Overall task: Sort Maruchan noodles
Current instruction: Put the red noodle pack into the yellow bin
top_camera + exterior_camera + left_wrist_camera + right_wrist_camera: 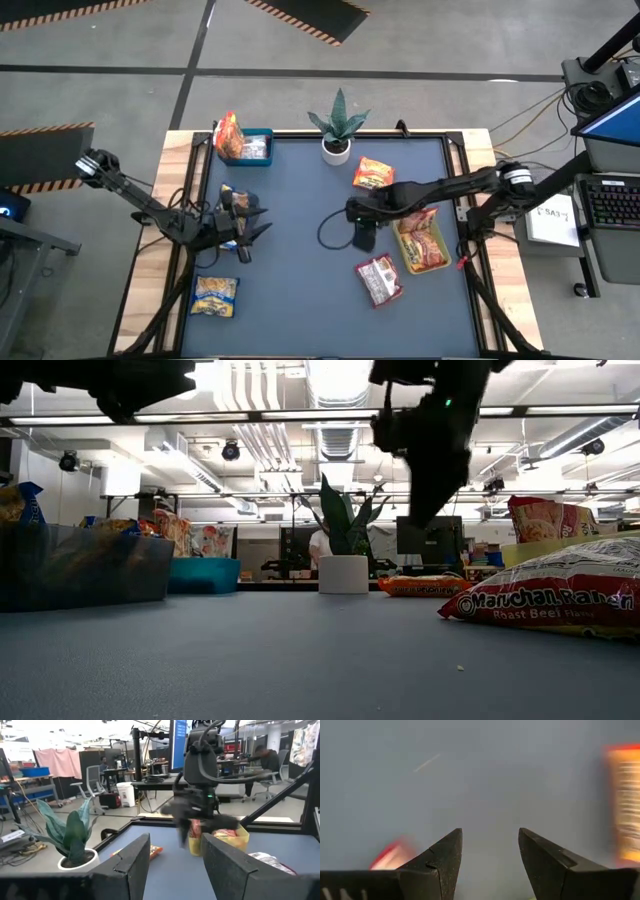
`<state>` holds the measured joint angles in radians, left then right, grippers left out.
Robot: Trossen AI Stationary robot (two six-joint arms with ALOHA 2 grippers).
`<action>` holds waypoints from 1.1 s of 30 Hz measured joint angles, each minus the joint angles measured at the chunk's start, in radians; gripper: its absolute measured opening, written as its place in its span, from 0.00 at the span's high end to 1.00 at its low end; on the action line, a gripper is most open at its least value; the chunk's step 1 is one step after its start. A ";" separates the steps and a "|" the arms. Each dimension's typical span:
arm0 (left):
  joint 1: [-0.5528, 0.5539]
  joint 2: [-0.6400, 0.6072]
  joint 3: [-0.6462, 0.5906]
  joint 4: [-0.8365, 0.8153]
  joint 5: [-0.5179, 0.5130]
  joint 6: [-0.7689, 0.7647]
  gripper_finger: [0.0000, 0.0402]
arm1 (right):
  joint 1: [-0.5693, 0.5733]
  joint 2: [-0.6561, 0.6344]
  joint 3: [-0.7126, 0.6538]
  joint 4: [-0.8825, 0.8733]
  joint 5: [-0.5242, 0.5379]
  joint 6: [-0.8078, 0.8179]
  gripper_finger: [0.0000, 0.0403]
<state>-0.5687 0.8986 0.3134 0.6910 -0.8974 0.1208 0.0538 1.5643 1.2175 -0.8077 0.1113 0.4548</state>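
Ramen packets lie scattered about. An orange one rests flat near the plant, a red-and-white one lies near the right side, and a yellow-and-blue one sits at the near left. Others fill the yellow-green bin, the blue bin and a dark bin. My left gripper hovers open and empty by the dark bin. My right gripper hangs open and empty above bare table, left of the yellow-green bin.
A small potted plant stands at the middle of the far edge. A raised frame runs around the blue mat. Open mat stretches between the two grippers and toward the near edge.
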 joint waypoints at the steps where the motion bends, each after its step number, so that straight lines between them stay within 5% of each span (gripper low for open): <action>1: 0.000 0.000 0.000 0.000 0.000 -0.005 0.60 | 0.008 0.016 0.020 -0.021 -0.113 -0.067 0.55; 4: 0.000 0.000 0.000 0.000 0.000 -0.007 0.60 | 0.058 0.054 0.075 -0.108 -0.426 -0.237 0.56; 6: 0.000 0.000 0.000 0.000 0.000 -0.007 0.60 | 0.100 0.073 0.113 -0.153 -0.505 -0.266 0.57; 13: 0.000 0.000 0.000 -0.004 0.000 -0.024 0.60 | 0.225 0.136 0.144 -0.214 -0.426 -0.216 0.61; 21: 0.000 0.009 0.000 0.060 -0.001 -0.026 0.60 | 0.380 0.153 0.105 -0.228 -0.168 -0.166 0.63; 33: 0.000 0.010 0.000 0.092 -0.001 -0.007 0.60 | 0.407 0.187 0.081 -0.155 -0.145 -0.060 0.63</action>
<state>-0.5686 0.9081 0.3134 0.7828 -0.8981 0.1135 0.4606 1.7516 1.2984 -0.9623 -0.0338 0.3951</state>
